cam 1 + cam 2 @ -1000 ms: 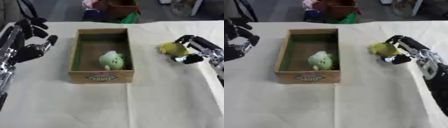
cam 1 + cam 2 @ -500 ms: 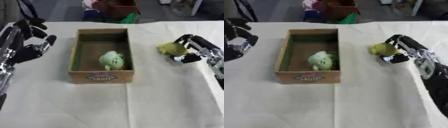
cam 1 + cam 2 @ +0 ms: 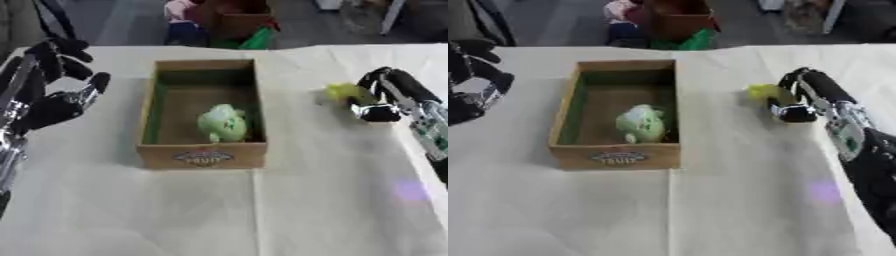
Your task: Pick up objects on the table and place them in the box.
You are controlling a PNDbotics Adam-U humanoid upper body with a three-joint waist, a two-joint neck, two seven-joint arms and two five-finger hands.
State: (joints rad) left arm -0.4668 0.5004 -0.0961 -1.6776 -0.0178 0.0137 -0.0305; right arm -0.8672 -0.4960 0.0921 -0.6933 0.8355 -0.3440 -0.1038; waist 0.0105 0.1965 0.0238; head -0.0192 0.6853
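While the box (image 3: 204,114) sits mid-desk as the reference, noted as follows. Inside the box, toward its near end: one pale green soft toy (image 3: 222,123), already placed. Right of the box, well apart from its wall, on the cream-covered desk (image 3: 262,210): one small yellow object (image 3: 345,92), rounded, apparently soft or plush, exact kind not discernible. Right hand (image 3: 798,98) at that object, fingers curled over its far and right sides, thumb low on the near side; judged closed round the yellow object, though lift-off from the desk cannot be confirmed. Left hand (image 3: 54,85) left of the box, raised clear of the desk, fingers spread and relaxed, holding nothing. Handling assessment: object likely light and compressible, not fragile, unlikely to slip from a wrapping hold; liable to deform or squirt sideways if pinched at one edge only. Recommended hold: across the widest part of the body, thumb opposing fingers. Remaining step, as judged: lift, carry leftward over the box wall, release into the free far end, clear of the green toy. Risk: clipping the right wall of the box on a low carry.
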